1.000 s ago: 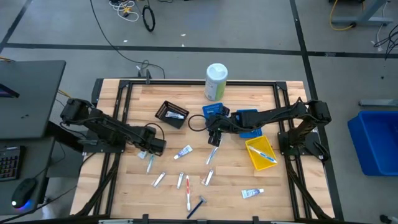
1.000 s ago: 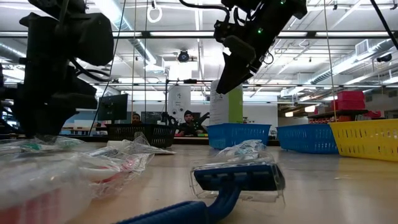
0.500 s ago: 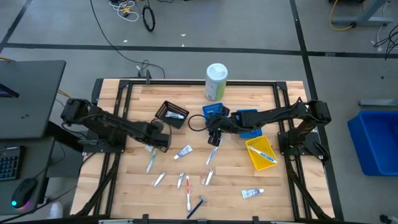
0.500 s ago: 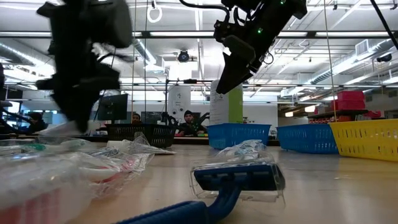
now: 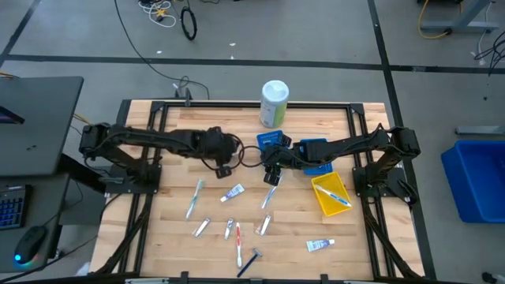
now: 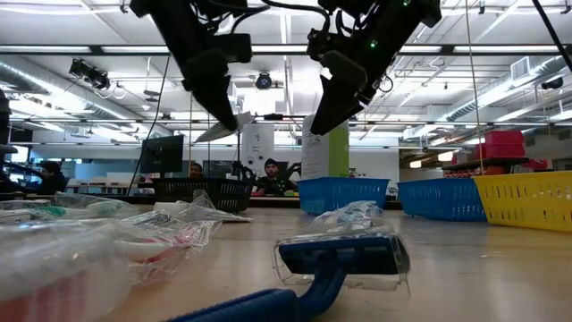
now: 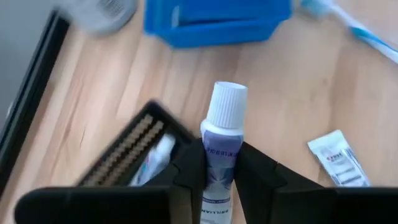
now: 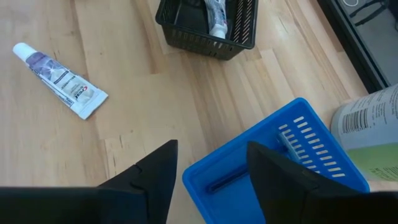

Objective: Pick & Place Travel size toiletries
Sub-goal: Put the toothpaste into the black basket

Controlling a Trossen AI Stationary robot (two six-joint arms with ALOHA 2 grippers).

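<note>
High view: left end effector, clenched on a toothpaste tube, has swung beside the black bin; drop seems next.

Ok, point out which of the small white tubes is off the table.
The tube clamped in the left tool, near the black bin; the others lie on wood.

1. Wooden table with a black frame around its edge, sitting on a grey floor.
2. Tall white-and-green canister standing upright at the far edge, near the middle.
3. Black bin left of centre.
4. Two blue bins, one just below the canister, the other right beside it.
5. Yellow bin toward the right, nearer.
6. Large blue crate on the floor, far right.
7. People seated in the room behind.
</note>
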